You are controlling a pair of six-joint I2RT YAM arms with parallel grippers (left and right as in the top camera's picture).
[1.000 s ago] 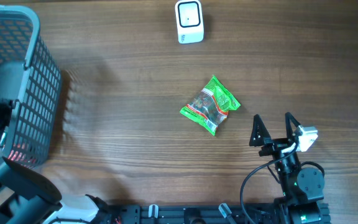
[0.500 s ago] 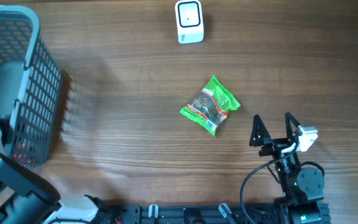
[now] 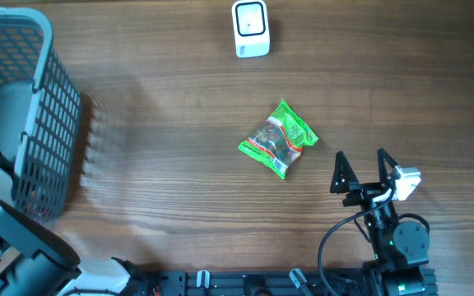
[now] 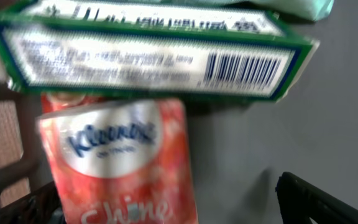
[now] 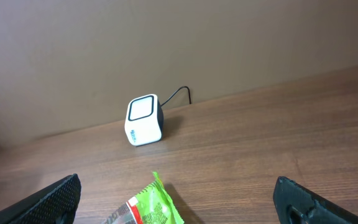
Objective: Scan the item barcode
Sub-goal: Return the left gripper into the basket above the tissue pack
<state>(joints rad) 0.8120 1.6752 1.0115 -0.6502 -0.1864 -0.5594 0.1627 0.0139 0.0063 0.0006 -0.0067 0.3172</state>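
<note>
Plainly, our snack packet [image 3: 278, 138] lies slantwise between the scanner [image 3: 250, 28] and our right gripper [image 3: 361, 158], whose jaws gape wide and empty near it; our left fingers [image 4: 316, 199], likewise spread, hang inside the basket [image 3: 56, 123], far left of the scanner.

The right arm [image 3: 397, 238] sits by the near right corner of the counter [image 3: 179, 164] with the right fingers [image 3: 340, 174] spread wide, holding nothing, and the left arm [image 3: 23, 247] bends at the near left corner, the left fingers [image 4: 319, 200] wide apart too.
</note>
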